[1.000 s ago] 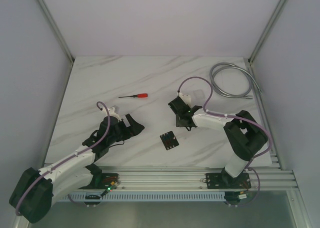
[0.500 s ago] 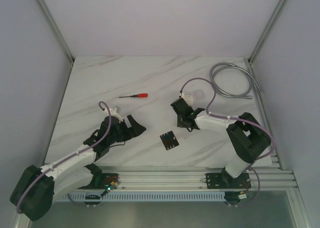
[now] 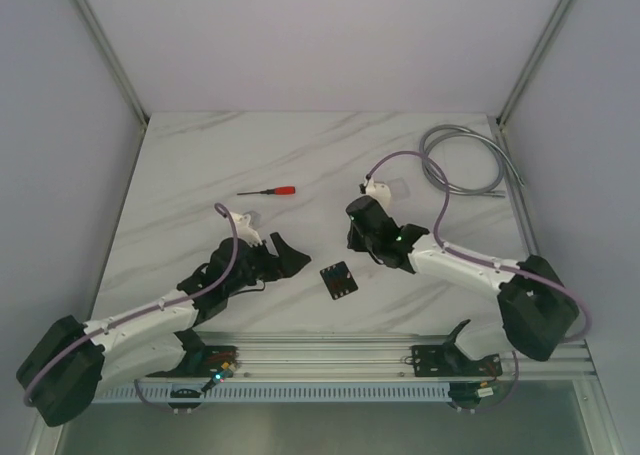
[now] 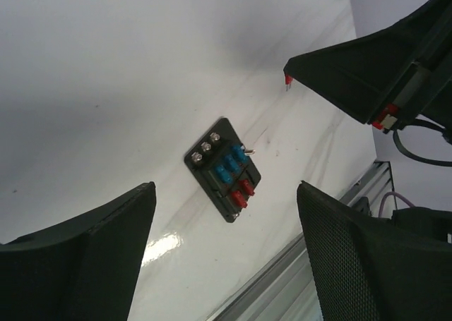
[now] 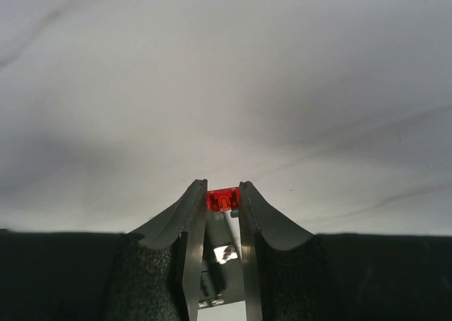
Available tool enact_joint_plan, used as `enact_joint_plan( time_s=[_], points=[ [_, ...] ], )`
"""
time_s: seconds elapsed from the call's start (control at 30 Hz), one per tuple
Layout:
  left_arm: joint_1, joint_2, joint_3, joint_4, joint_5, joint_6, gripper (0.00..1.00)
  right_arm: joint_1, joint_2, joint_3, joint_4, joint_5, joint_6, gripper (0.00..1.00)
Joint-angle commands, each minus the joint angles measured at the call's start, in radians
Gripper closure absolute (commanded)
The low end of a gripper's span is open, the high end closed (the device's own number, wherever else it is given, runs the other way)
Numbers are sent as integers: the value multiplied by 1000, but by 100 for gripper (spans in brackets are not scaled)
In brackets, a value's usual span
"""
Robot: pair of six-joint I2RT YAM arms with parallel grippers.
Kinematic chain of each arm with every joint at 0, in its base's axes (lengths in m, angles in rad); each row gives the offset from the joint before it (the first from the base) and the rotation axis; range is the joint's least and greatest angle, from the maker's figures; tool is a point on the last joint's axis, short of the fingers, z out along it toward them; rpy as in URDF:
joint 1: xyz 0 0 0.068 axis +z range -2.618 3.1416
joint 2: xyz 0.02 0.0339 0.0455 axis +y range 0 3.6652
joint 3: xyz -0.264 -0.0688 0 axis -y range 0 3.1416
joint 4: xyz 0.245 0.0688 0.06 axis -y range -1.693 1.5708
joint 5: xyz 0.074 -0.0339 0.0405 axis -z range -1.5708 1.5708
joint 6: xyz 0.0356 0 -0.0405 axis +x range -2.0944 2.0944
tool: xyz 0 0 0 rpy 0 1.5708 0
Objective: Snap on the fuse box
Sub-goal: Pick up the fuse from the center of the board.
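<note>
The right claw (image 5: 223, 188) was closed narrowly on a tiny red plastic fuse (image 5: 223, 200), which was pinched between its fingertips above the white marbled bench (image 3: 200, 155). The left claw (image 3: 285, 252) was spread wide and empty. Between the two claws, touched by neither, the small flat black square fuse box (image 3: 338, 280) lay on the bench towards its near edge, with blue and red fuses seated in its slots. Farther back, a red-handled screwdriver (image 3: 270, 191) and a coiled grey cable (image 3: 462, 161) were seen.

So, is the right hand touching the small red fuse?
Touching. The right wrist view shows the red fuse pinched between both fingertips of the right hand.
</note>
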Motion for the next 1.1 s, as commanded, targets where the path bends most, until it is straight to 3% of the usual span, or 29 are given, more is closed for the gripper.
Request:
enact_joint_plan(
  time_s=[0.0, 0.3, 0.87, 1.07],
  points=[
    [-66, 16, 16, 124, -98, 61, 14, 39, -69, -2, 65, 33, 56, 75],
    [-188, 73, 49, 291, -220, 164, 38, 112, -134, -5, 138, 35, 105, 73],
    [-223, 233, 141, 370, -302, 219, 62, 160, -160, -37, 229, 1, 148, 71],
    [-224, 247, 143, 405, -298, 222, 64, 167, -163, -48, 241, -8, 160, 71]
  ],
)
